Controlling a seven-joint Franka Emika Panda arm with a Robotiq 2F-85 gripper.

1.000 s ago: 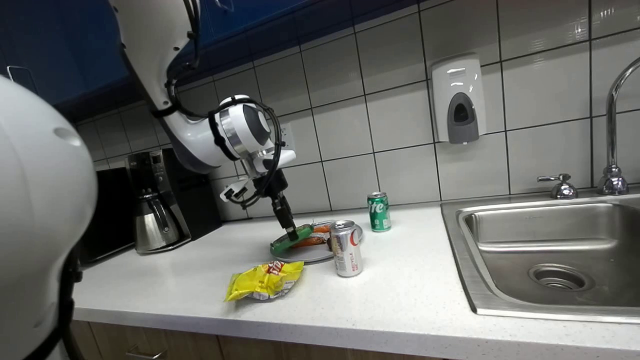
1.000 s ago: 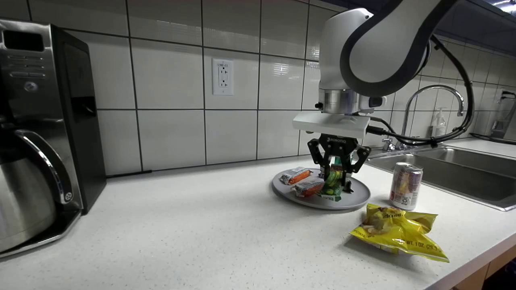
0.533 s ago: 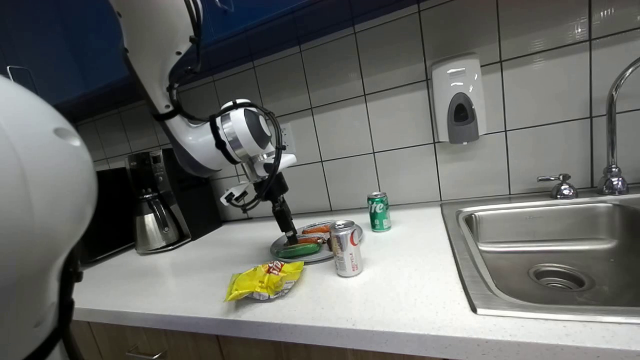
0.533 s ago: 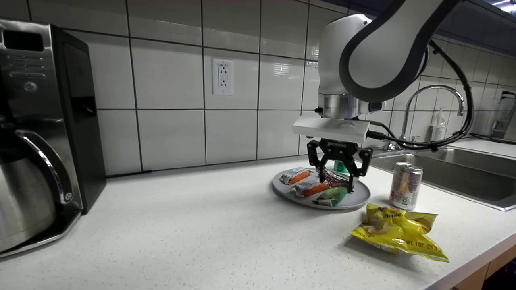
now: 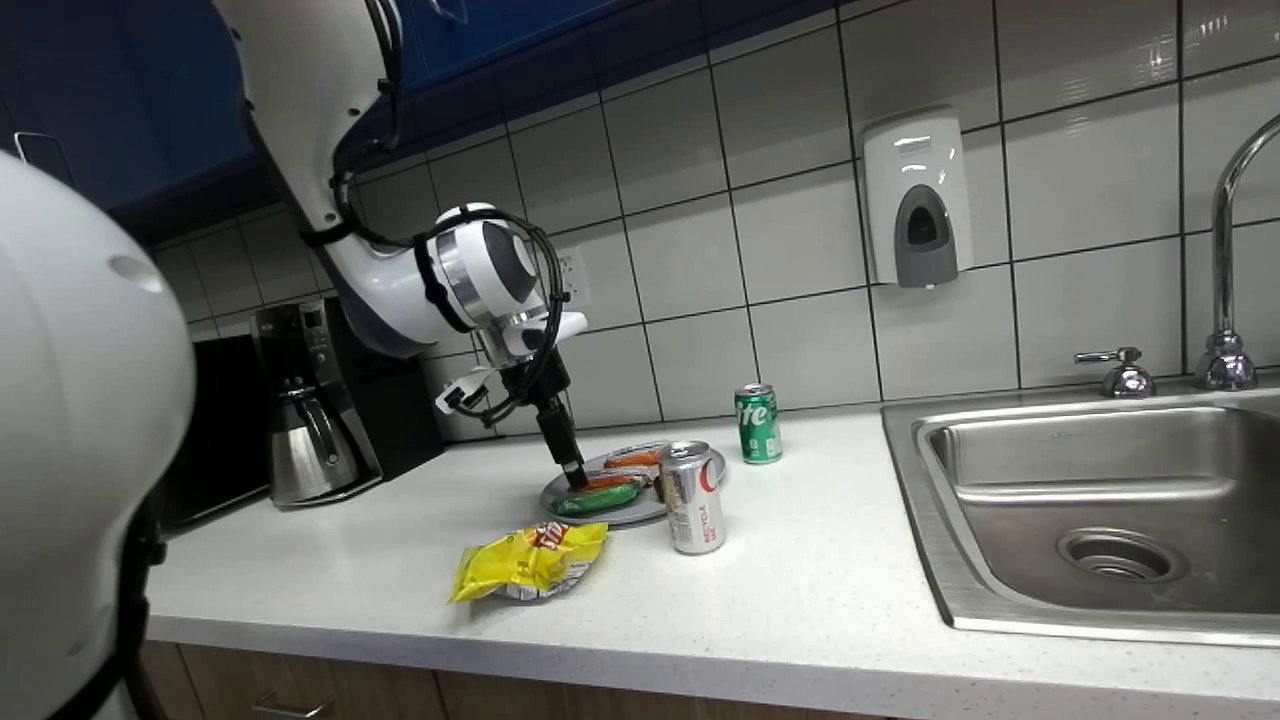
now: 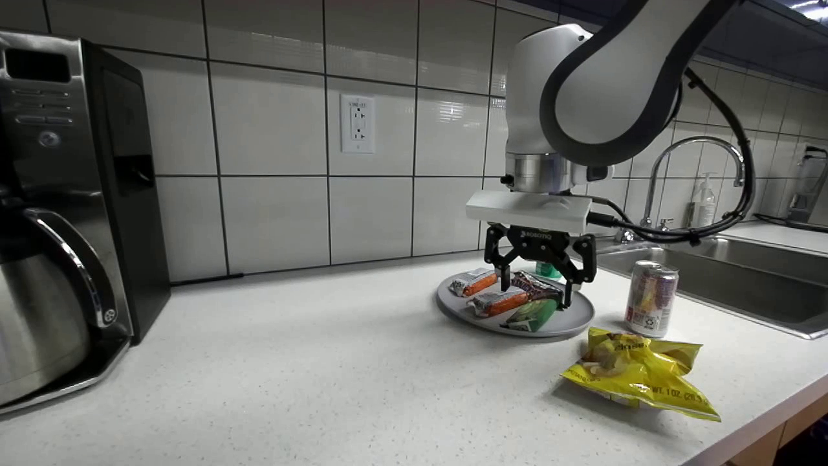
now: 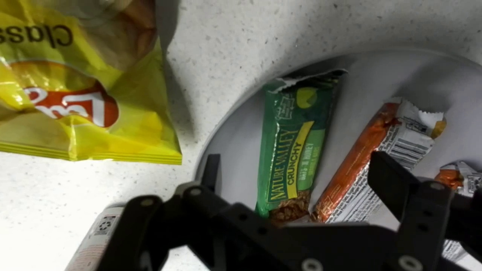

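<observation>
My gripper (image 6: pixel 535 295) stands open low over a grey plate (image 6: pixel 577 318), with nothing held between its fingers. A green granola bar (image 7: pixel 293 150) lies flat on the plate, beneath the gap, and both fingers are apart from it in the wrist view. Beside it, an orange-and-silver bar (image 7: pixel 354 162) slants under one of the fingers (image 7: pixel 391 180); whether they touch I cannot tell. In an exterior view another orange bar (image 6: pixel 473 282) and a dark brown wrapped bar (image 6: pixel 534 285) share the plate. The gripper's body hides the lower ends of bars in the wrist view.
A yellow chip bag (image 6: pixel 637 375) and a silver can (image 6: pixel 652 298) stand close to the plate. Behind is a green can (image 5: pixel 758 424) near the tiled wall. A sink (image 5: pixel 1050 480) and a coffee maker (image 6: pixel 77 194) flank the area.
A second ago the gripper was shut on the green bar, holding it tilted over the plate. It has since opened and the bar has dropped flat; the arm has sunk slightly.
</observation>
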